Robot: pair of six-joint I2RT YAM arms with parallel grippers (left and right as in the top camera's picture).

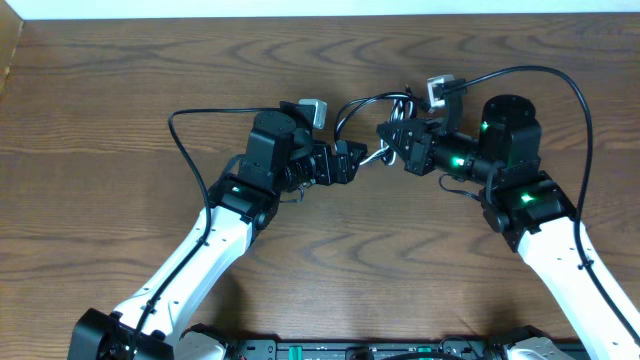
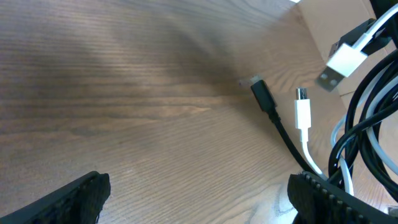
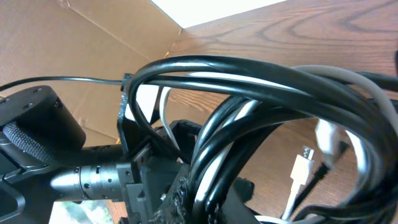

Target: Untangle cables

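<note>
The cables (image 1: 375,104) are a tangled bundle of thin black and white cords, held above the wooden table between my two grippers. My right gripper (image 1: 393,140) is shut on the bundle; in the right wrist view several black and white loops (image 3: 261,81) run through its jaws (image 3: 217,193). My left gripper (image 1: 352,160) is wide open just left of the bundle. In the left wrist view its fingers (image 2: 199,199) have mostly bare table between them. The bundle (image 2: 367,124) hangs beside its right finger, with a black plug (image 2: 261,93) and a white plug (image 2: 301,113) dangling free.
Thicker black arm wires arc over the table at the left (image 1: 190,125) and at the right (image 1: 575,85). The table's far edge (image 1: 320,12) runs along the top. Brown cardboard (image 3: 93,37) shows behind the left arm in the right wrist view.
</note>
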